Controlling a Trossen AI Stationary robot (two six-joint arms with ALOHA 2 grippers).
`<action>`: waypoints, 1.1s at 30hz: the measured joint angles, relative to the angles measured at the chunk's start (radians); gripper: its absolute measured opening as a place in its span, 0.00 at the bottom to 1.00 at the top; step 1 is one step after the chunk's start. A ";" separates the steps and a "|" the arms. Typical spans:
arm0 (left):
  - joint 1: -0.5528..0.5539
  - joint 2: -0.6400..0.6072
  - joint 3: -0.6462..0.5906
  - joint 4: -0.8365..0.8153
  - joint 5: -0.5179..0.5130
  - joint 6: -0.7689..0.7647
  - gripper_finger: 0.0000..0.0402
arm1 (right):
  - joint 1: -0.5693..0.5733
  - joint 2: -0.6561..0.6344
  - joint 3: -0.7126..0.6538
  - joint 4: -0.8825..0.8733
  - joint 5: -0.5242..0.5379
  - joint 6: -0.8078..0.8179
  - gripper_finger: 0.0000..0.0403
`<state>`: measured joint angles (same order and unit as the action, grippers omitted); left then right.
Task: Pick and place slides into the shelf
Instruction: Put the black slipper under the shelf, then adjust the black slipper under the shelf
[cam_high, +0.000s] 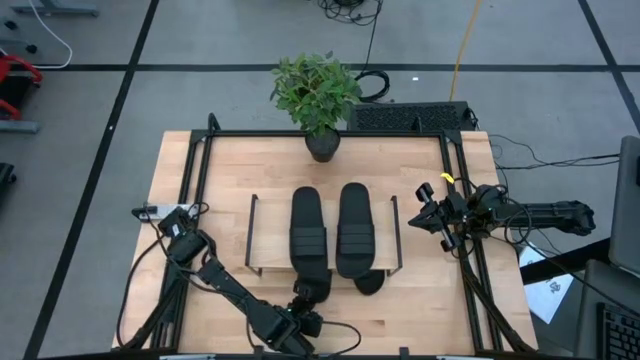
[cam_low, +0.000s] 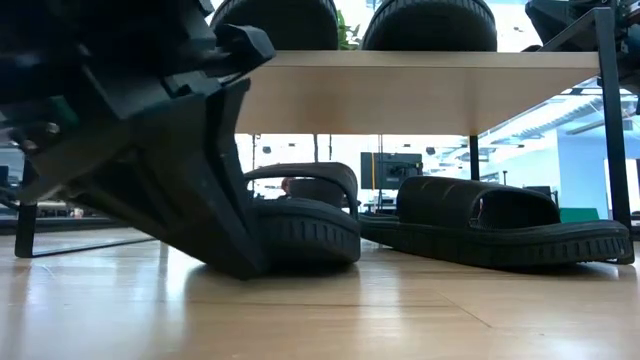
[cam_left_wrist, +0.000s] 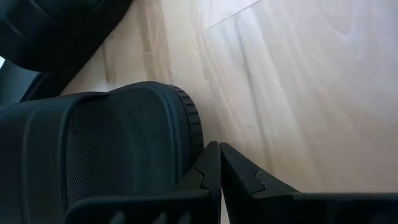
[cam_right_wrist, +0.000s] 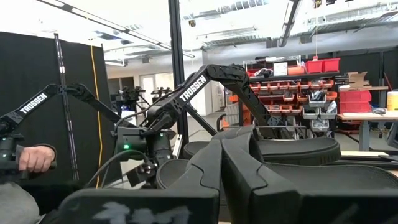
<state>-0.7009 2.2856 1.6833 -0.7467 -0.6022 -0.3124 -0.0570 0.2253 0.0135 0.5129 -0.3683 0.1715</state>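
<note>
Wooden tabletop (cam_high: 200, 200) | left end effector (cam_high: 310, 297) pressed together | touching slide (cam_high: 312, 287) toe

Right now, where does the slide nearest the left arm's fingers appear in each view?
High view: the slide is at bottom centre, poking out under the shelf.
Low view: centre-left, on the table below the shelf.
Left wrist view: fills the lower left.
Right wrist view: cannot tell it apart.
Shared landmark: the shelf, in the high and low views.
</note>
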 joint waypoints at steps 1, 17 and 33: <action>0.001 0.000 0.000 0.000 0.000 0.005 0.00 | 0.000 0.000 0.000 0.000 0.000 0.000 0.00; -0.130 -0.143 0.090 -0.006 -0.028 0.248 0.00 | 0.000 0.000 0.000 0.000 0.000 -0.002 0.00; -0.169 -0.466 0.088 0.002 0.000 0.658 0.00 | 0.000 0.000 0.000 0.008 -0.002 -0.055 0.00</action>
<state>-0.8699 1.8198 1.7709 -0.7444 -0.6026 0.3460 -0.0570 0.2253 0.0138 0.5209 -0.3698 0.1166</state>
